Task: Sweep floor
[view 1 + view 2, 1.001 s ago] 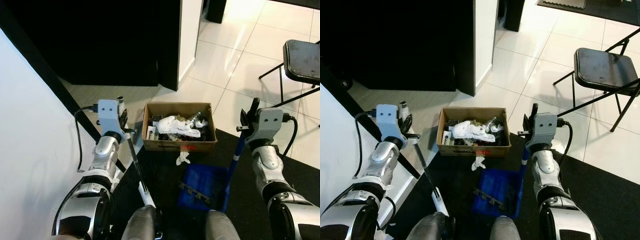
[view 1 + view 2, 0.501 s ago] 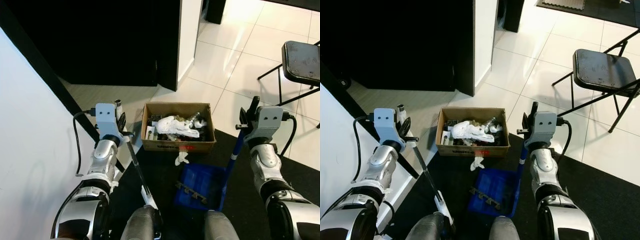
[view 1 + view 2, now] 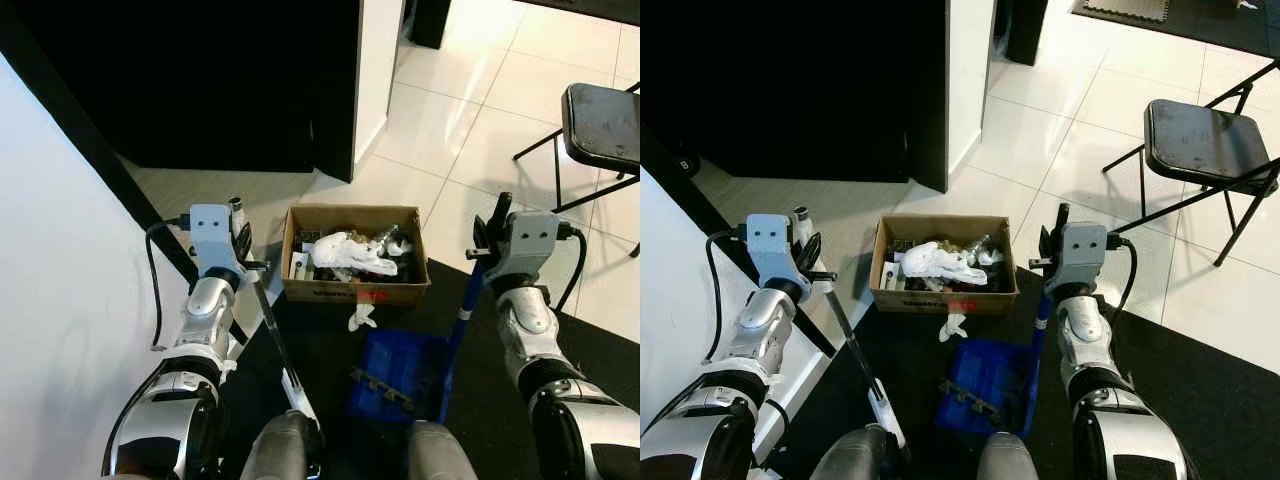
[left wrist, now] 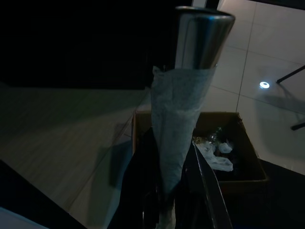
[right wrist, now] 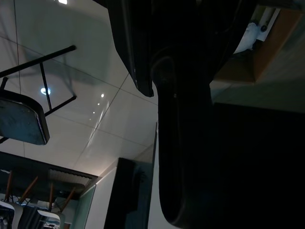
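Gripping a broom handle (image 3: 268,322), left gripper (image 3: 243,243) unchanged, right gripper (image 3: 1051,245) clamped on blue dustpan (image 3: 992,385) handle, dustpan shifted slightly leftward below cardboard box (image 3: 944,290), left wrist view: fingers (image 4: 143,191) closed round taped handle.

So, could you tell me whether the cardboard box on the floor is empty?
No, the cardboard box holds crumpled white paper and other dark rubbish.
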{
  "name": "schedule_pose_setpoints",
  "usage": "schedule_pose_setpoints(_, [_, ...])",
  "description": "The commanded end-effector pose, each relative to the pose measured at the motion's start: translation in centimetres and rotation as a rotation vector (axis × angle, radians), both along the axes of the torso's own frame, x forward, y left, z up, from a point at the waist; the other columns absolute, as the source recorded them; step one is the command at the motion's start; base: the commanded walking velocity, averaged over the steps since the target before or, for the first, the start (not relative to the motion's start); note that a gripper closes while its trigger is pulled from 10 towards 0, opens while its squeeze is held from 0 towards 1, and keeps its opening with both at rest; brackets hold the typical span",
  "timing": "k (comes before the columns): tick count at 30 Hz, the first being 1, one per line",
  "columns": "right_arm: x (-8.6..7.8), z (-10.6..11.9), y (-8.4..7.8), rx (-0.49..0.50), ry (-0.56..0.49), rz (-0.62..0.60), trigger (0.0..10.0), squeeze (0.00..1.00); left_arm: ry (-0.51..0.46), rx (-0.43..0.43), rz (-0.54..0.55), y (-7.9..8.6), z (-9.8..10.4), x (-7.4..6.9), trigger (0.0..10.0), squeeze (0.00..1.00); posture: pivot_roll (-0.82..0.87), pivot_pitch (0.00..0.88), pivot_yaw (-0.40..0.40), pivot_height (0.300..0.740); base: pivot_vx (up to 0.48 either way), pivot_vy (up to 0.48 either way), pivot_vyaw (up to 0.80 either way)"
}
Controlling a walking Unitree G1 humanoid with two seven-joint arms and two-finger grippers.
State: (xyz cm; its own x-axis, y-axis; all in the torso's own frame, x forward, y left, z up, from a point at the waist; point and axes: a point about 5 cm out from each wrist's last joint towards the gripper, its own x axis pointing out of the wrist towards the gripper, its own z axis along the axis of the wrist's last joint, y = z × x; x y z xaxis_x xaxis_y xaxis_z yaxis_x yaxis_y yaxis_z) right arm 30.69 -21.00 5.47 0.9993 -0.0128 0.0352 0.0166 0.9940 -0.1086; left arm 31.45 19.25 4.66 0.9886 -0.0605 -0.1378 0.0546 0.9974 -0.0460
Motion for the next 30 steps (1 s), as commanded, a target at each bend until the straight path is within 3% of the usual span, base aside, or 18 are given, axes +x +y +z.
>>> schedule_pose_setpoints(1, [0.0,0.0,-0.2,-0.017,0.006,-0.008,10.0,0.0,0.025,0.01,0.021,0.7,-0.4,-0.4,10.0,0.0,0.03,0.0,-0.004,0.74,0.0,0.0,0.0])
schedule_pose_setpoints(14, [-1.0,-1.1,-0.4,-0.024,0.045,-0.037,10.0,0.0,-0.005,0.014,0.056,0.7,-0.1,-0.3,10.0,0.0,0.02,0.0,0.008,0.74,0.0,0.0,0.0])
schedule_pose_setpoints(21, [-0.9,-1.2,-0.9,-0.038,0.055,-0.078,10.0,0.0,0.052,0.03,0.031,-0.1,-1.0,-0.6,10.0,0.0,0.03,0.0,0.005,0.74,0.0,0.0,0.0])
schedule_pose_setpoints(30, [-0.9,-1.2,-1.0,-0.078,0.056,-0.127,10.0,0.0,0.042,0.043,0.027,-0.4,-0.9,-0.5,10.0,0.0,0.03,0.0,0.004,0.74,0.0,0.0,0.0])
